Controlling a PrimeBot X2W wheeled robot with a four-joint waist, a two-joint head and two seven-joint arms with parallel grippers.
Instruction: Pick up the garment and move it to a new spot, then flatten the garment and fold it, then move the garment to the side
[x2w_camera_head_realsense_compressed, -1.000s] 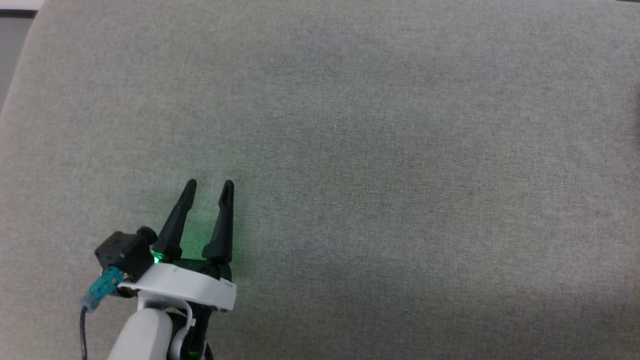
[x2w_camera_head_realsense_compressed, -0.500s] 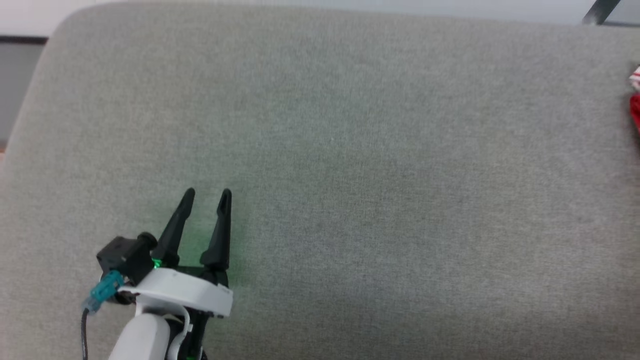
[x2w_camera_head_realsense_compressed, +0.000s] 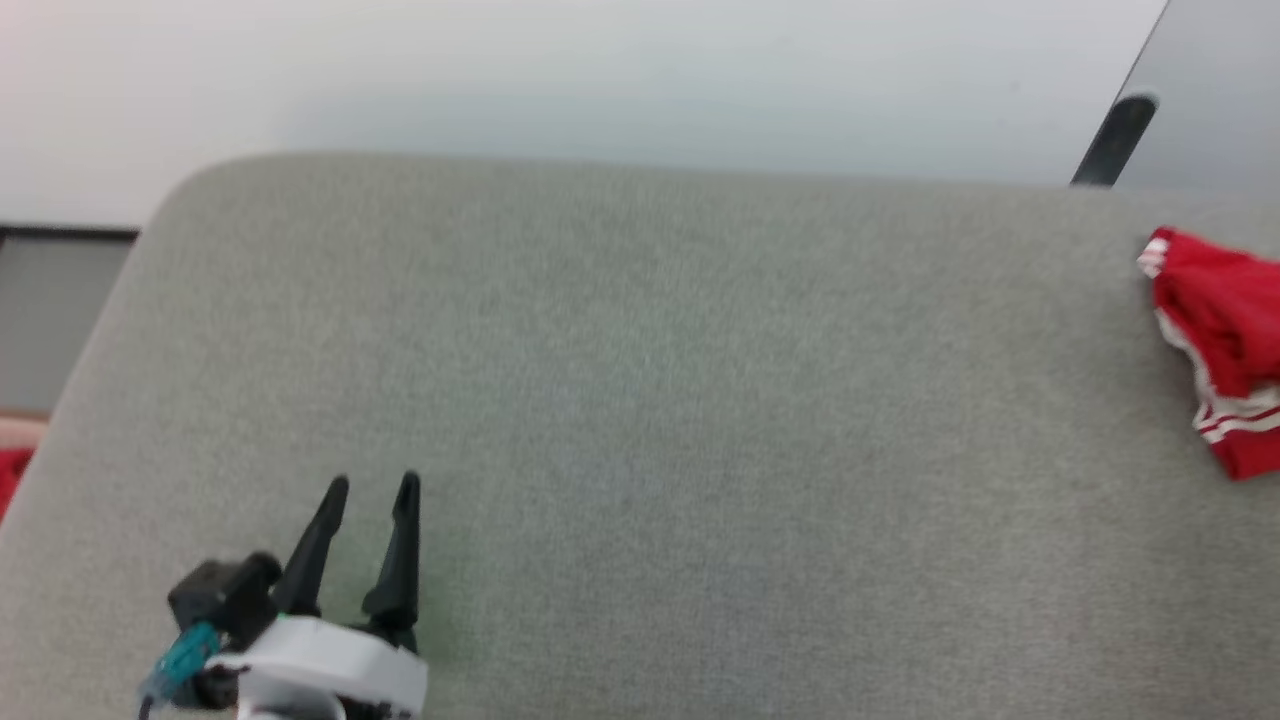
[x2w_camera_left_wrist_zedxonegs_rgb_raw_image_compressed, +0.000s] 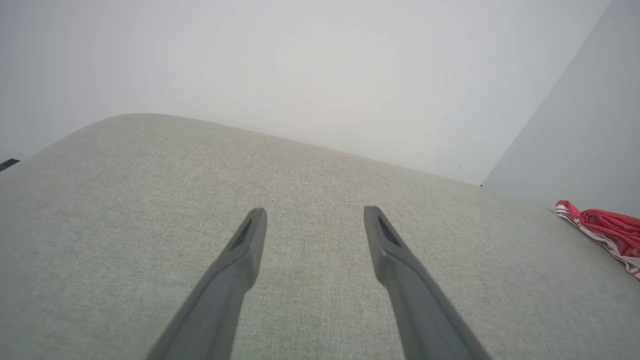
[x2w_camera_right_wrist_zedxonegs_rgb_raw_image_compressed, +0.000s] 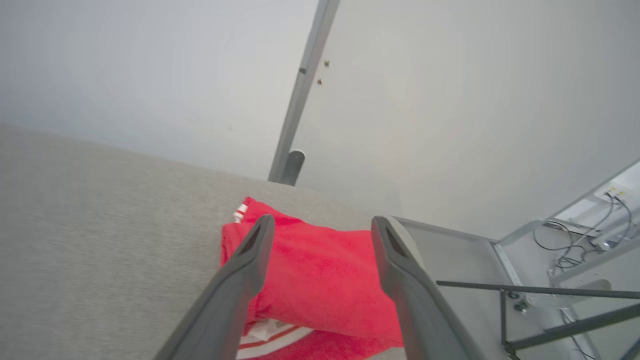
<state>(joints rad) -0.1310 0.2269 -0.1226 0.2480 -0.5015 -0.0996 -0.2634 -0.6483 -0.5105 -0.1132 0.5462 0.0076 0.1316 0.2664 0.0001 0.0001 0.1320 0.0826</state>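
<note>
One grey cloth-covered table (x2w_camera_head_realsense_compressed: 700, 400) spreads wide beneath me. The garment (x2w_camera_head_realsense_compressed: 1215, 300), a folded red jersey with red-striped white trim, lies at the table's far right edge, about 2 o'clock in my head view. My right claw (x2w_camera_right_wrist_zedxonegs_rgb_raw_image_compressed: 322, 219) points at it, fingers spread wide, gripping nothing. My left claw (x2w_camera_head_realsense_compressed: 373, 482), at 7 o'clock, is likewise spread and empty.

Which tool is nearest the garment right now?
The right tool: its open fingers frame the red garment. The left tool is over bare grey upholstery, far from it.
</note>
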